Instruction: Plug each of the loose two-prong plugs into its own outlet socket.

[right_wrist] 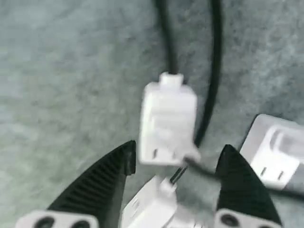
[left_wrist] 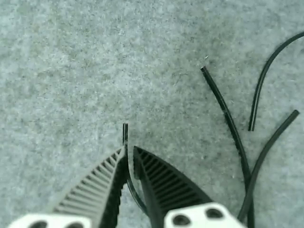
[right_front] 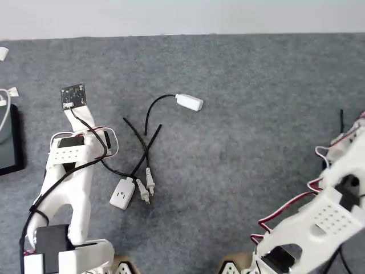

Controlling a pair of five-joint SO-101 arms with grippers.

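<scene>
A white outlet socket lies on the grey carpet, left of the middle and on the near side. Two loose two-prong plugs lie side by side just to its right, with the prongs toward the near edge. Their black cables run to the far side and do not cross each other. Neither plug sits in a socket. A second socket, also white, lies farther away at the end of a curved black cable, well apart from the plugs.

The left arm stands just left of the outlet socket. The left gripper has its fingers pressed almost together on a thin black wire, and the cut end of the wire sticks out just past the fingertips.

The right arm is at the near right corner, well apart from the plugs. The right gripper is spread wide. Between its fingers lies a two-slot socket with a black cable at its end, and I cannot tell if a finger touches it. Another white socket block lies just beside it.
</scene>
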